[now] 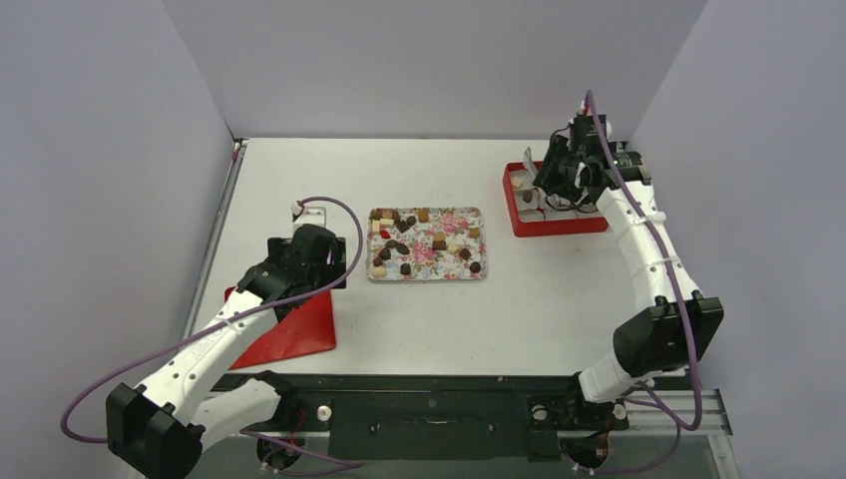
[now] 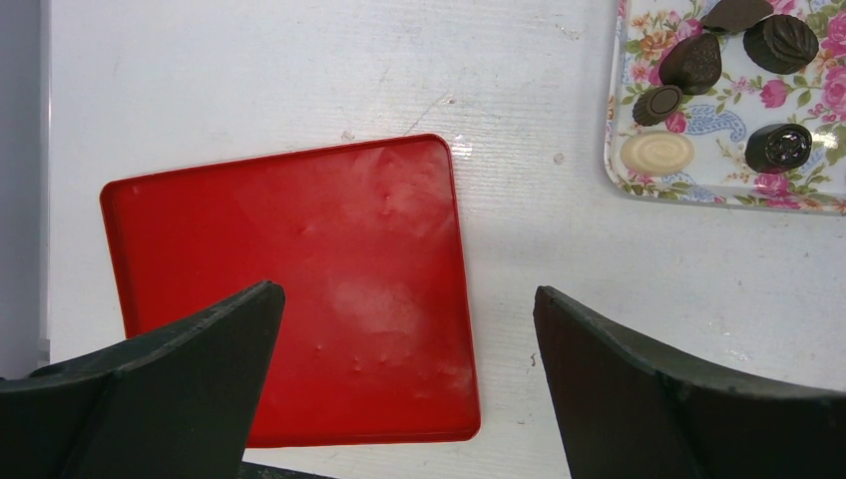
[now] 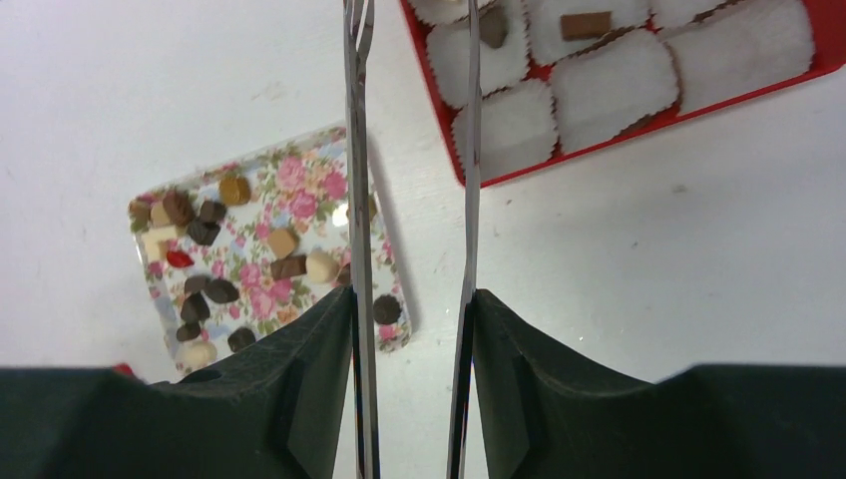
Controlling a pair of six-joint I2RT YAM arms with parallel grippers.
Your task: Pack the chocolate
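Several chocolate pieces (image 1: 411,242), dark, tan and cream, lie loose on the flower-patterned tray (image 1: 477,215). The same chocolates (image 3: 221,249) show in the right wrist view, and a few (image 2: 690,62) in the left wrist view. My right gripper (image 3: 411,294) is shut on metal tongs (image 3: 356,150), whose two blades stand apart and run out of the top of that view. It hovers over the red box (image 1: 555,228). In the box's white paper cups lie a brown cube (image 3: 585,24) and a dark piece (image 3: 493,25). My left gripper (image 2: 404,291) is open, empty, above a red lid (image 2: 299,279).
The red lid (image 1: 294,334) lies flat at the near left of the white table. The box (image 3: 431,85) stands at the far right, close to the right wall. Bare table lies between the tray (image 3: 289,180) and the box. Grey walls enclose three sides.
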